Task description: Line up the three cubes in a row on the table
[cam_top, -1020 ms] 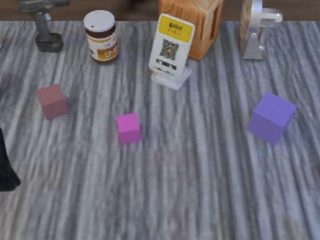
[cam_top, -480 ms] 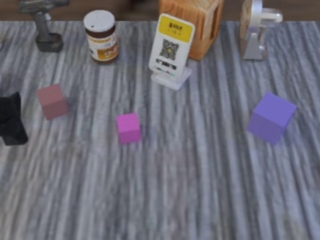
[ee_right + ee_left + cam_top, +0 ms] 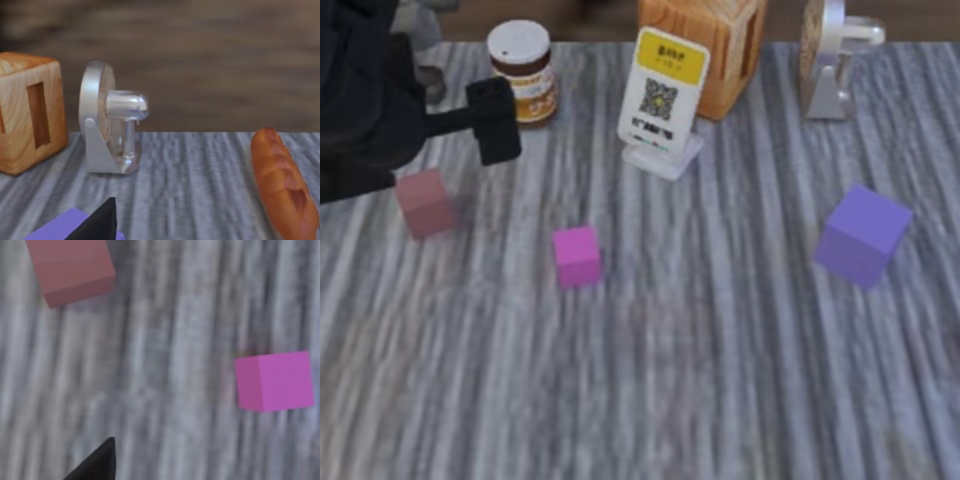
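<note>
The left arm is reaching in over the far left of the tabletop [image 3: 720,380], its dark bulk covering the corner there. The left gripper [image 3: 495,120] is hanging above the surface just in front of a brown-labelled jar [image 3: 523,72]; I cannot tell how far its jaws are parted, and nothing shows in its grip.

Just below it, the reddish-brown cube [image 3: 424,202] is sitting flat on the tabletop near the left edge, turned slightly so its sides are running a little off the wood grain. Being a cube, it has no long axis to speak of. To its right and a bit nearer the front, the magenta cube [image 3: 576,256] is resting flat, almost square to the grain, well apart from the first. The left wrist view is showing both: the reddish-brown cube [image 3: 70,270] and the magenta cube [image 3: 274,381], apart from each other.

Behind them, a QR-code stand [image 3: 662,100] is standing before an orange wooden block [image 3: 720,45], with a metal fixture [image 3: 832,60] further right.

Far to the right, the violet cube [image 3: 863,235] is lying alone, rotated clearly askew to the grain. The right gripper is showing only as a dark tip [image 3: 100,225] in the right wrist view, so I cannot tell how its jaws stand; a bread loaf [image 3: 282,180] is lying beyond it.
</note>
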`<state>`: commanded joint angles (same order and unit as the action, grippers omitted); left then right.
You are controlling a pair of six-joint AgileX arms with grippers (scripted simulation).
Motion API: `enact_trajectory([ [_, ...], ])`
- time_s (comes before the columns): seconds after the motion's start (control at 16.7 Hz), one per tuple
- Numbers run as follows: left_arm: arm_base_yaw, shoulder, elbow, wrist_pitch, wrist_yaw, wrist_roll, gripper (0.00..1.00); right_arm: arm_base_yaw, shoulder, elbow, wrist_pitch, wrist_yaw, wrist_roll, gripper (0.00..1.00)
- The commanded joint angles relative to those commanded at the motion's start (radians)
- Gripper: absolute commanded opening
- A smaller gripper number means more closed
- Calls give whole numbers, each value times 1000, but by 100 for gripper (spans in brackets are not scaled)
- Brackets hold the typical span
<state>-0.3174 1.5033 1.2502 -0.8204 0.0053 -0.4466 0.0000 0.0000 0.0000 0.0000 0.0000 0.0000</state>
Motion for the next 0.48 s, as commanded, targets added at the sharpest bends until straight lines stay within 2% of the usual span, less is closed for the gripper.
enact_trajectory([
  [0.24, -78, 369, 304, -204, 1, -111, 100, 0, 0, 0, 0, 0, 0, 100],
  [0.48, -136, 625, 544, -346, 0, -193, 100, 0, 0, 0, 0, 0, 0, 100],
])
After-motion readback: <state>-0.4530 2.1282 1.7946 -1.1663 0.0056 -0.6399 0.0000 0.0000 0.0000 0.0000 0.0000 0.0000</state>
